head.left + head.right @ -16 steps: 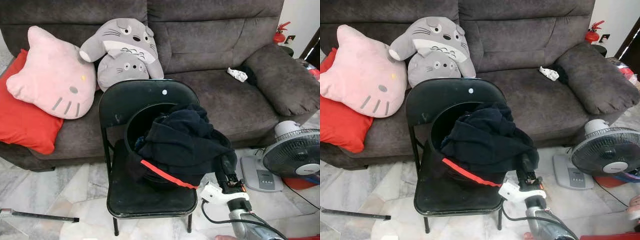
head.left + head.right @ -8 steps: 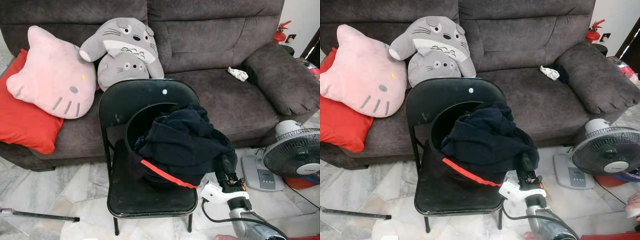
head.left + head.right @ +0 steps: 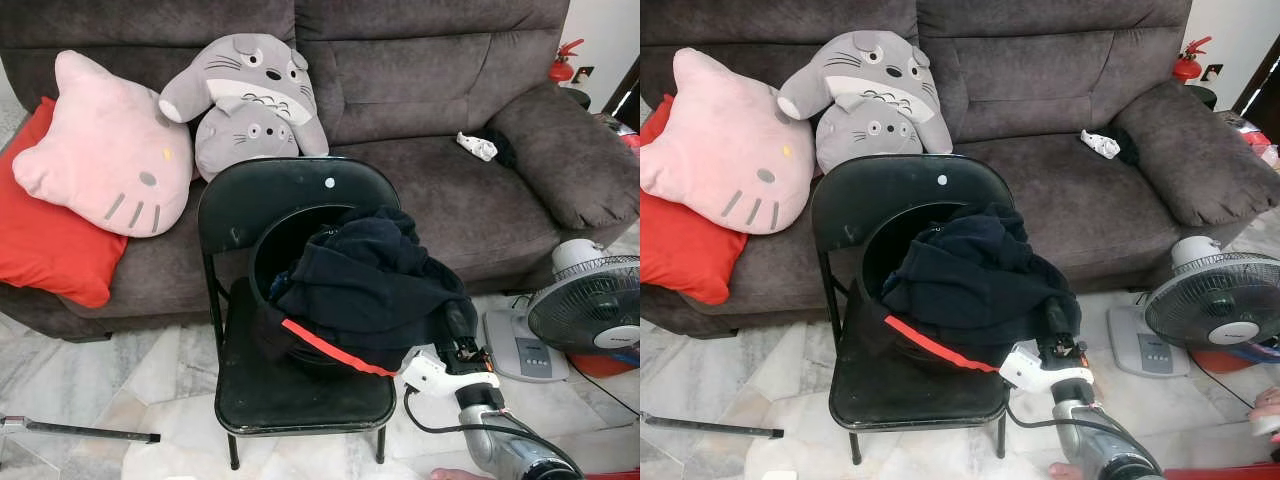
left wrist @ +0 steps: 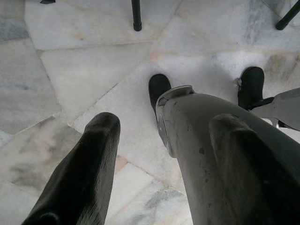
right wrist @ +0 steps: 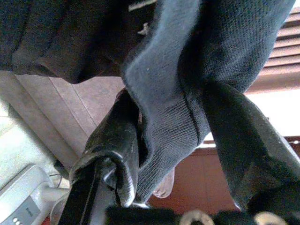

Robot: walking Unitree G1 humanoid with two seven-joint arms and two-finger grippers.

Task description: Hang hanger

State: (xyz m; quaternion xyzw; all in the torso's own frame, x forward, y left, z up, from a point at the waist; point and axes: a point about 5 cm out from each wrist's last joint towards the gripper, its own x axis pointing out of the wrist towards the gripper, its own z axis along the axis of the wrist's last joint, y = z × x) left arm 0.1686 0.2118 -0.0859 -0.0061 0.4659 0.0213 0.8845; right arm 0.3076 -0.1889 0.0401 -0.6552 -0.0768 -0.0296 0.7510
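early going: right gripper (image 5: 173,140) open around a fold of the dark knitted garment (image 3: 370,285) heaped in the black round basket (image 3: 275,260) on the black folding chair (image 3: 300,395) (no hanger discernible, nothing hung yet), left gripper (image 4: 164,154) spread, idle over the marble floor (image 4: 75,70).

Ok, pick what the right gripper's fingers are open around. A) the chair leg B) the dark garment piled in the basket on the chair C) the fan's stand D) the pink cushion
B: the right gripper is open around a fold of the dark garment, seen between its fingers in the right wrist view.
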